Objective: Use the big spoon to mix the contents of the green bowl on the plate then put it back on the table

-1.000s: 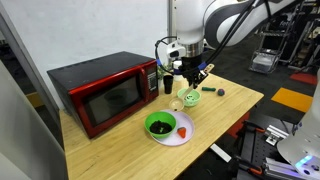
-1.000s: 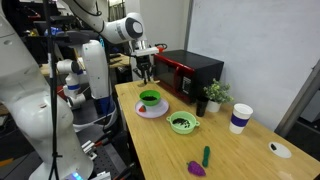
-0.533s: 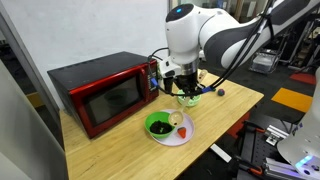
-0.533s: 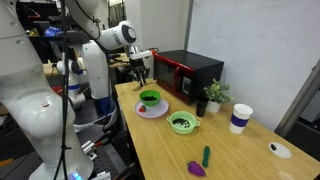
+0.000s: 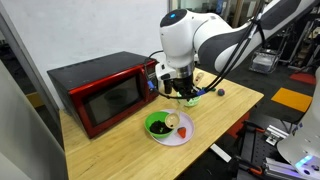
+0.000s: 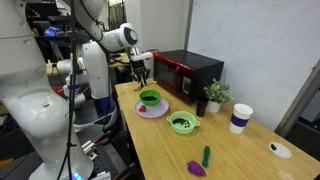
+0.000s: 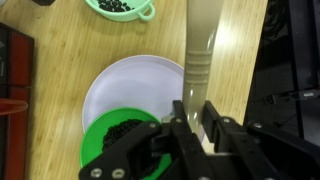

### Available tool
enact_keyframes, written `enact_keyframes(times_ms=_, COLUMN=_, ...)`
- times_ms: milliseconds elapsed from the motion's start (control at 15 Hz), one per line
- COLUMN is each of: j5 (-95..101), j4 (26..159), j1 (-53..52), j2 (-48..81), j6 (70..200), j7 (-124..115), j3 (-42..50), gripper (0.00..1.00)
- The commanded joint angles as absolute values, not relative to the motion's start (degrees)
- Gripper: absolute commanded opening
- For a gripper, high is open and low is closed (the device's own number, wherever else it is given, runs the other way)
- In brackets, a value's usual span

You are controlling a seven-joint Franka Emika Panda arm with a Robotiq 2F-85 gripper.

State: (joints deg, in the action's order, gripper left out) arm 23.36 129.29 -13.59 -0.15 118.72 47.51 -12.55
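Wrist view — end effector (image 7: 192, 118) bottom centre, clamped on the big spoon (image 7: 200, 50), green bowl (image 7: 97, 140) holding dark contents (image 7: 124, 130) lower left — on the plate (image 7: 125, 85), desk (image 7: 55, 45) beneath

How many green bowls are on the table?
2. The dark green bowl sits on the white plate; the paler green bowl stands on the table beside it.

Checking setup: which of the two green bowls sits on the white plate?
The dark green bowl is on the plate; the paler bowl rests on bare table.
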Motion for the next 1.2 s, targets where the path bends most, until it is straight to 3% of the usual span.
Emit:
enact_keyframes(times_ms=0, j5=23.32, j4=129.18, j1=-13.41, j2=-0.13, j6=118.61, j7=47.53, j3=-12.76, gripper=0.22)
enact_keyframes(times_ms=200, j5=23.32, j4=129.18, j1=-13.41, j2=-0.13, j6=118.61, j7=47.52, j3=-12.76, gripper=0.22)
enact_keyframes(times_ms=267, j5=23.32, j4=129.18, j1=-13.41, j2=-0.13, j6=118.61, j7=47.52, j3=-12.76, gripper=0.06)
enact_keyframes(times_ms=1133, j5=37.83, j4=114.69, j1=-13.24, j2=12.31, j6=118.65, j7=52.44, j3=-11.55, gripper=0.06)
